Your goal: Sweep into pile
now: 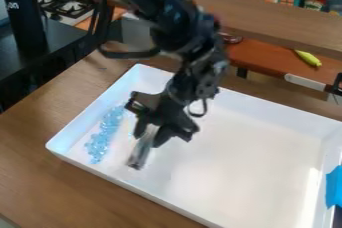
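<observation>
The black gripper hangs over the left half of a white tray, shut on a grey, dark-ended sweeping tool. The tool slants down toward the tray's front side; whether its lower end touches the floor of the tray cannot be told. Left of the tool lie light blue, clear pieces in a long narrow band that runs roughly along the tray's left wall. The arm and gripper hide part of the tray's back.
The white tray has raised walls and stands on a brown wooden table. Blue tape is at its right edge. Behind are a wooden ledge, a yellow toy and a toy stove.
</observation>
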